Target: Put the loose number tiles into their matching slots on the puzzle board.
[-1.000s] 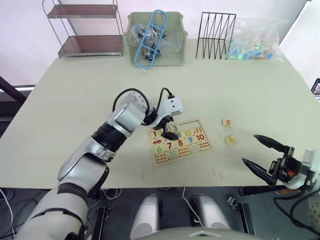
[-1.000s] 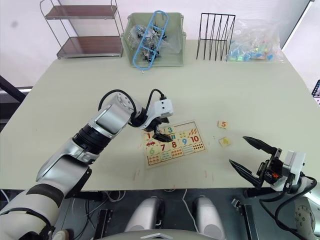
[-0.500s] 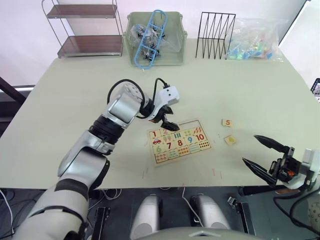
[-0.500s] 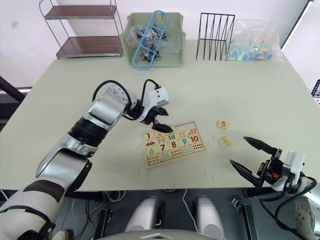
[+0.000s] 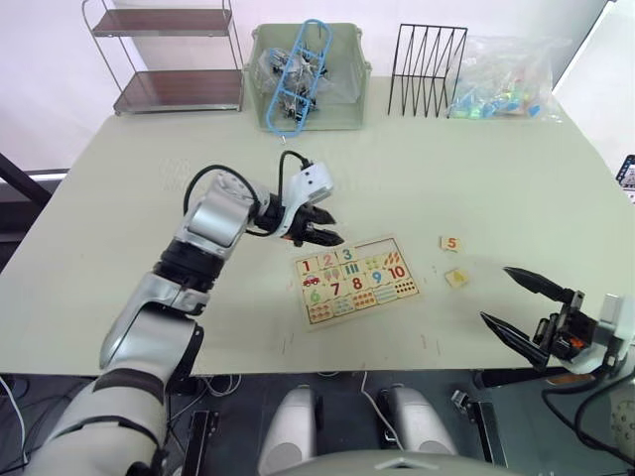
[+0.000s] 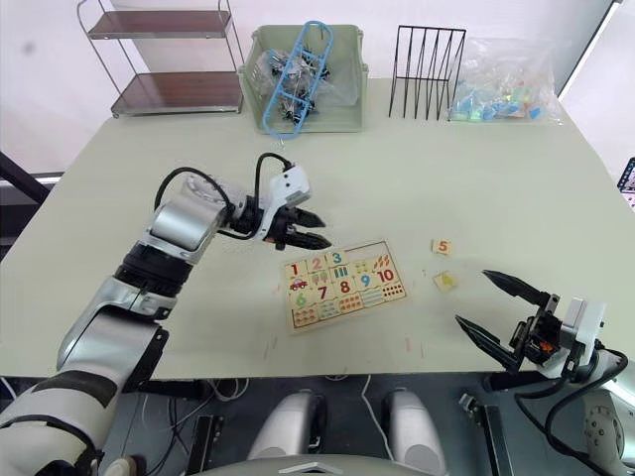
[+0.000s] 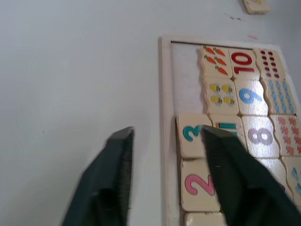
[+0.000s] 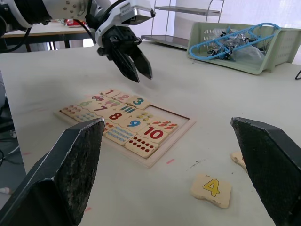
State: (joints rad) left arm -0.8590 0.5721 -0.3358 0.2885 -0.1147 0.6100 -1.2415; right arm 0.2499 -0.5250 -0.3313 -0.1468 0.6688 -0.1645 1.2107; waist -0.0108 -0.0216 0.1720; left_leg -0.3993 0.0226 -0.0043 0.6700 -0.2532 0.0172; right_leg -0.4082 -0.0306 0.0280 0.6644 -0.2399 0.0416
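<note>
The puzzle board (image 5: pixel 357 281) lies flat at the table's middle, with tiles 1, 2 and 3 (image 7: pixel 190 134) seated in its far row. Two matching slots (image 7: pixel 186 70) beside the 3 are bare. The loose number tiles 5 (image 5: pixel 451 243) and 4 (image 5: pixel 457 279) lie on the table to the right of the board. My left gripper (image 5: pixel 329 228) hovers just beyond the board's far left corner, its fingers a little apart with nothing between them. My right gripper (image 5: pixel 494 295) stands wide open near the front right edge, close to the 4 tile (image 8: pixel 211 188).
Along the far edge stand a metal shelf (image 5: pixel 174 59), a green basket (image 5: pixel 347 99) holding a blue rack and clips, a black wire rack (image 5: pixel 427 69) and a plastic bag of coloured pieces (image 5: pixel 506 84).
My left gripper has pulled back from over the board's 3 slot, up and to the left, and its fingers have drawn closer together. The right gripper has stayed still.
</note>
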